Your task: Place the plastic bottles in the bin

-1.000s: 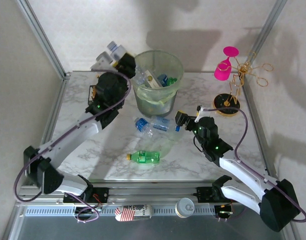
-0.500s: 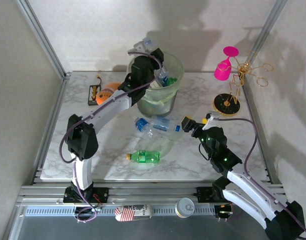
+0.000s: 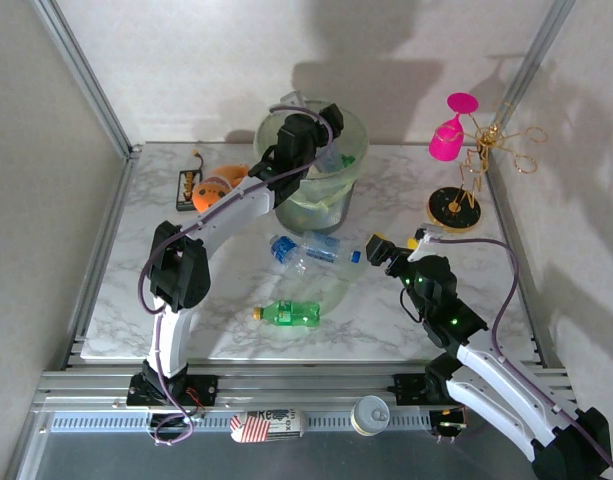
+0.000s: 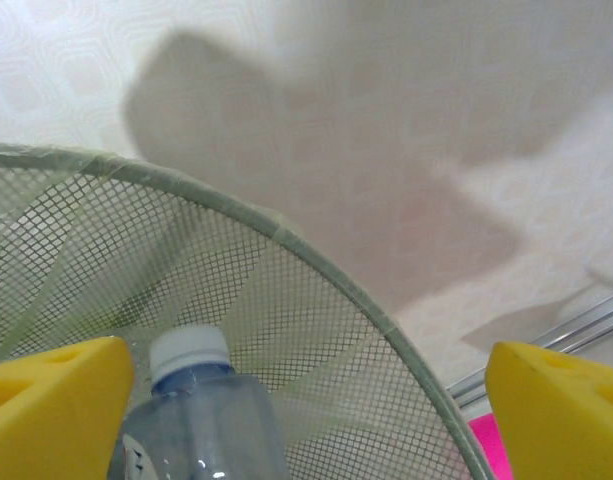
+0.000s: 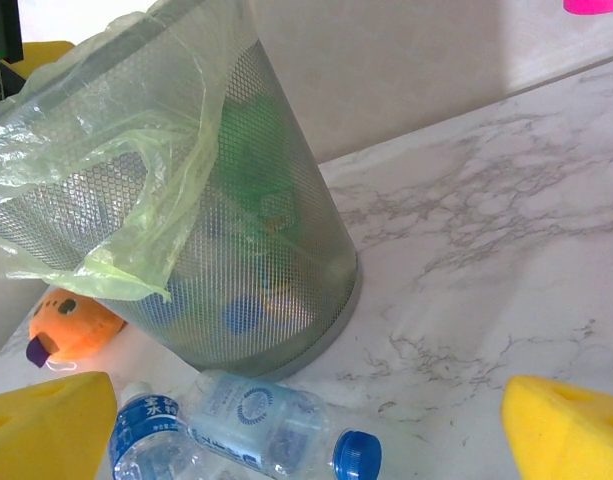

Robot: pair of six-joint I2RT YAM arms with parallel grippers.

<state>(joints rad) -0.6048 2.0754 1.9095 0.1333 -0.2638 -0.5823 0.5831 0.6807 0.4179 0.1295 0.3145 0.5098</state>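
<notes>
Over the bin (image 3: 316, 205), desk's (image 3: 136, 300) far edge: my left hand (image 4: 306, 350) agape, bottle (image 4: 201, 420) ungripped; right hand (image 5: 306, 410) wide, empty.

1. Top view: high up, well back on the near side of the bin (image 3: 311, 205), looking down over the whole tabletop (image 3: 136, 290).
2. Left wrist view: just above the bin's (image 4: 316, 262) rim, very close, looking across it.
3. Right wrist view: low, near the bin's (image 5: 276, 230) front, facing it.
4. All three share the bin.
</notes>
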